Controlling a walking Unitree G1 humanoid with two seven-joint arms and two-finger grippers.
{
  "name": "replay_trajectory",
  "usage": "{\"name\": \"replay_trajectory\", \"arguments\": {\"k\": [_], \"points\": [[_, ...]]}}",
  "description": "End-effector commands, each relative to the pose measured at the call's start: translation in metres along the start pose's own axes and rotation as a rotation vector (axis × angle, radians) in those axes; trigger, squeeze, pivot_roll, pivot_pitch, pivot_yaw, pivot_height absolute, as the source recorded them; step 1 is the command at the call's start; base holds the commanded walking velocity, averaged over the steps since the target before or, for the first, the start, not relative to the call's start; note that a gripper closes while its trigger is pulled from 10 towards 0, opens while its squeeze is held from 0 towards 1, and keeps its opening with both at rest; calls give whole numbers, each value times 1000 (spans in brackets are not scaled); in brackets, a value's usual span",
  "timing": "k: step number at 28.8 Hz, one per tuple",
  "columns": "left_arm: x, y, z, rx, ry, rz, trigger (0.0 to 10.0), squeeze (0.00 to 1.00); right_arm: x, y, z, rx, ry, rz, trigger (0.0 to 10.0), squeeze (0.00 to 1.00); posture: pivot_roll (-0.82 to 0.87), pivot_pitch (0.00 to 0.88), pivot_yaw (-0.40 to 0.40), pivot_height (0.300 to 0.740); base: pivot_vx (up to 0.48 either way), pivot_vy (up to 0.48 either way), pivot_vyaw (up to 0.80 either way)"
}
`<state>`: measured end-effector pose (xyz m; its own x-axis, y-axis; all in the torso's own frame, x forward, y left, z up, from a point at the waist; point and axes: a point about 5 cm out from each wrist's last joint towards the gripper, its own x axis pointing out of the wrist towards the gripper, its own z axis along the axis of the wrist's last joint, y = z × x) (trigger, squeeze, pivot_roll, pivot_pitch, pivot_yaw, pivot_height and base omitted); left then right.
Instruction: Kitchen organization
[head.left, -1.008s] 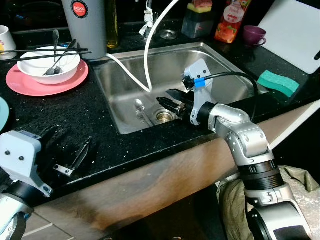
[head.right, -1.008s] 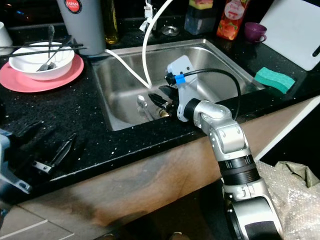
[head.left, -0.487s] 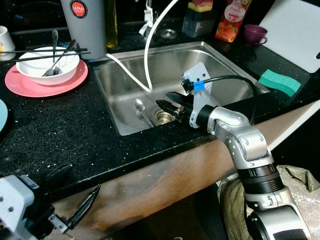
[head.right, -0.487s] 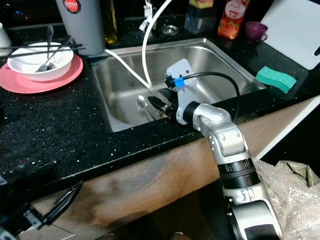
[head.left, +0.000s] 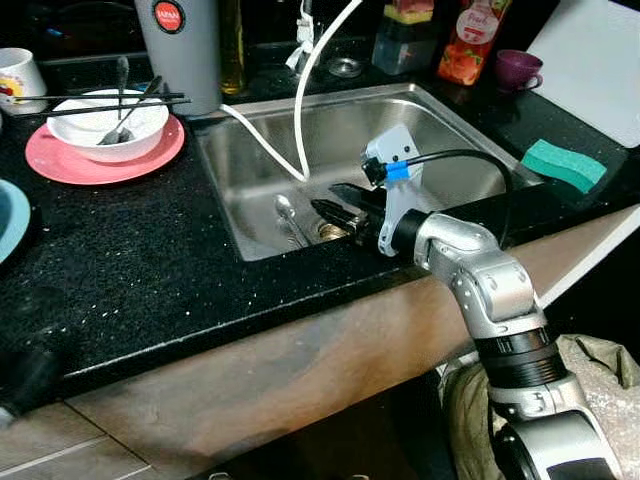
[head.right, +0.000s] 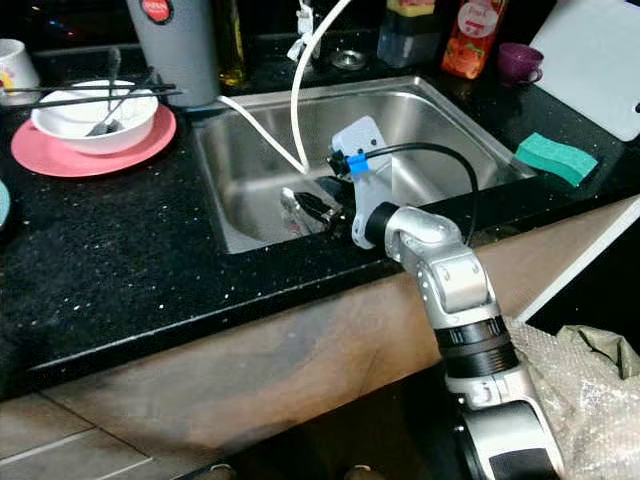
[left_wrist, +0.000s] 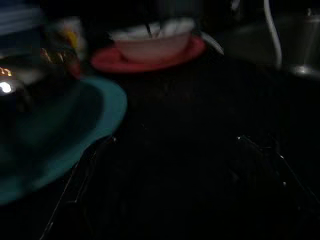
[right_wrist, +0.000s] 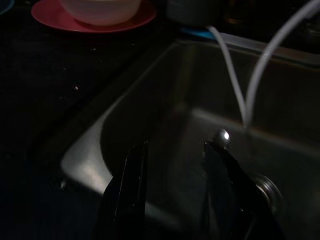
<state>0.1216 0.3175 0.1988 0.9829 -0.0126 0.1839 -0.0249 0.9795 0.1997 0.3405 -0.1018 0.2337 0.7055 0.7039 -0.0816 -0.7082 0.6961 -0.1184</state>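
1. Since the earlier frames the left arm has shifted left over the black surface (head.left: 150, 270); whether its jaws are apart or together cannot be told.
2. Right gripper (head.left: 335, 208) hangs inside the sink (head.left: 455, 125), jaws apart and empty, just beside the spoon (head.left: 291, 220) near the drain.
3. Judged progress: early. The spoon is not yet grasped, and the bowl (head.left: 108, 116) on the pink plate (head.left: 160, 155) waits with chopsticks (head.left: 75, 97) across it.

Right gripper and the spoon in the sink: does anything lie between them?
Nothing: in the left eye view the open right gripper faces the spoon across bare steel sink floor.
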Motion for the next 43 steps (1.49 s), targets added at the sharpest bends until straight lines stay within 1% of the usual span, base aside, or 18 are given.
{"name": "replay_trajectory", "arguments": {"k": [1,2,6,11,17,22,23,28,30,31,32,35,36,37,38,39,41,43], "points": [[2,-7,-1,-34,-4,-38,10000,0,-1,1,0,-9,9,3,10000,0,85,100,-77,740,0,0,0],[3,-24,-2,-50,25,-170,10000,0,-1,1,0,-9,9,4,10000,0,85,100,-77,740,0,0,0],[5,-39,-2,-51,42,-295,10000,0,-1,1,0,-10,9,6,10000,0,83,99,-78,740,0,0,0],[21,-31,14,-41,-84,-193,10000,0,-1,1,0,-12,10,6,10000,0,81,99,-79,740,0,0,0],[31,-24,28,8,-147,-147,10000,0,-1,1,0,-12,12,8,10000,0,82,101,-81,740,0,0,0],[63,-15,44,-2,-115,53,10000,0,-1,2,-1,-9,12,11,10000,0,86,102,-83,740,0,0,0],[63,-15,44,-2,-115,53,10000,0,-1,2,-1,-9,12,11,10000,0,86,102,-83,740,0,0,0],[107,-15,63,-234,-164,104,10000,0,-1,0,0,32,-18,-31,10000,0,101,112,-87,740,0,0,0],[113,-14,65,-210,-157,130,10000,0,-1,0,0,43,-26,-43,10000,0,106,116,-84,740,0,0,0],[123,-17,66,-237,-136,129,10000,0,-1,-2,0,58,-40,-70,10000,0,107,119,-86,740,0,0,0],[136,-22,68,-205,-118,127,10000,0,-1,-3,0,83,-53,-101,10000,0,113,126,-76,740,0,0,0],[136,-22,68,-205,-118,127,10000,0,-1,-3,0,83,-53,-101,10000,0,113,126,-76,740,0,0,0],[151,-33,69,-239,-95,91,10000,0,-2,-5,0,105,-69,-140,10000,0,112,132,-60,740,0,0,0],[151,-33,69,-239,-95,91,10000,0,-2,-5,0,105,-69,-140,10000,0,112,132,-60,740,0,0,0],[166,-50,68,-234,-32,36,10000,0,-5,-6,-1,122,-76,-173,10000,0,96,144,-32,740,0,0,0],[166,-50,68,-234,-32,36,10000,0,-5,-6,-1,122,-76,-173,10000,0,96,144,-32,740,0,0,0],[183,-72,70,-223,7,-21,10000,0,-15,-7,-5,139,-73,-214,10000,0,86,158,-13,740,0,0,0],[186,-75,71,-206,-2,-20,10000,0,-19,-7,-7,144,-68,-224,10000,0,84,159,-12,740,0,0,0]]}}
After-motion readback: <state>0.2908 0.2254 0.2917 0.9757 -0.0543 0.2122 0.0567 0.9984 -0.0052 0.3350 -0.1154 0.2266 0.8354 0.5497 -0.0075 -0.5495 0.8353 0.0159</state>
